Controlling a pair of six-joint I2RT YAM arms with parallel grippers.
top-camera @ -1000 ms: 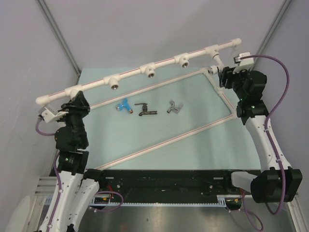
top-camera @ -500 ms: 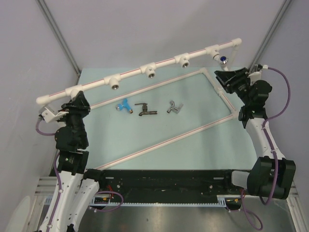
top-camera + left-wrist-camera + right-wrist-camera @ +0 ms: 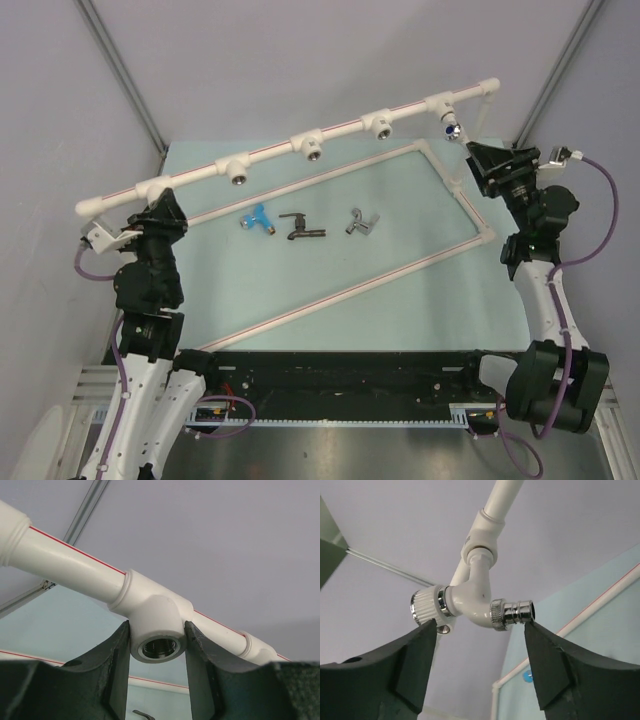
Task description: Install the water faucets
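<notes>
The white faucet (image 3: 453, 125) hangs screwed into the rightmost tee of the white pipe rail (image 3: 270, 152); in the right wrist view the white faucet (image 3: 474, 600) shows its ribbed knob and chrome spout. My right gripper (image 3: 478, 158) is open, its tips (image 3: 479, 626) just short of the faucet, not touching. My left gripper (image 3: 163, 203) is shut on the leftmost tee fitting (image 3: 159, 630), fingers (image 3: 117, 665) pressed on both sides of its empty threaded socket. The blue faucet (image 3: 258, 219), dark faucet (image 3: 301, 228) and silver faucet (image 3: 360, 222) lie on the mat.
Three more tee sockets (image 3: 312, 148) along the rail stand empty. A white pipe frame (image 3: 440, 255) lies on the green mat around the loose faucets. Grey walls and corner posts close in the back and sides.
My right gripper has let go of the white faucet and opened, still close to it. The left arm has not moved.
</notes>
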